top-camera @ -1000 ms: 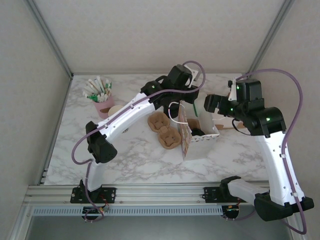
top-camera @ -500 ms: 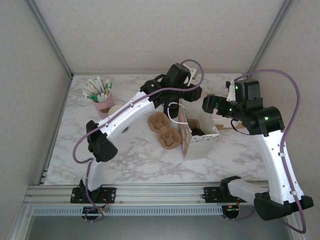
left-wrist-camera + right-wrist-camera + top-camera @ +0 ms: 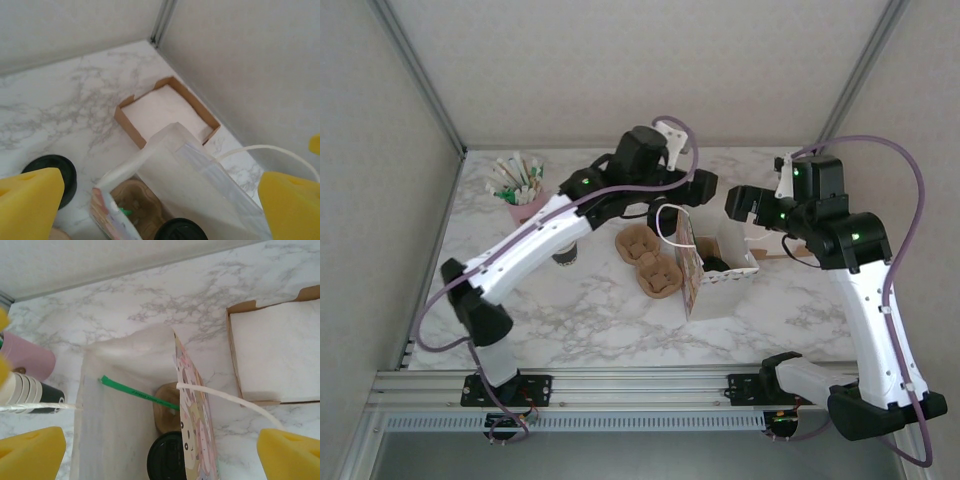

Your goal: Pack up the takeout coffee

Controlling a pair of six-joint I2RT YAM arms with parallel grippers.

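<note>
Black plastic marks the target: the round lid of the takeout coffee (image 3: 167, 460) faces straight up from the floor of the white paper bag (image 3: 112, 410), which stands open on the marble table (image 3: 200, 305); the cup's long axis therefore runs vertical, parallel to the bag walls, and the cup body is hidden beneath the lid. A brown pulp carrier (image 3: 165, 412) lies in the bag just beyond the lid, with a green stick (image 3: 137, 392) slanting across above it; whether cup and carrier touch cannot be told.

The left gripper (image 3: 160, 200) hangs above the bag mouth with jaws spread wide and nothing between them; the lid lies below it, at the lower edge of the left wrist view. The right gripper (image 3: 160, 452) hangs over the same mouth from the opposite side, jaws equally wide and empty; the lid sits almost midway between its fingers, directly beneath. Neither arm is clearly the nearer.

Judgement: the cup appears to be in place, so the governing relation is vertical; any withdrawal or re-approach should follow the cup's upright axis. White cord handles flop outward from the mouth and could snag a finger moved sideways. A kraft box (image 3: 129, 129) of white napkins stands just beside the bag.
</note>
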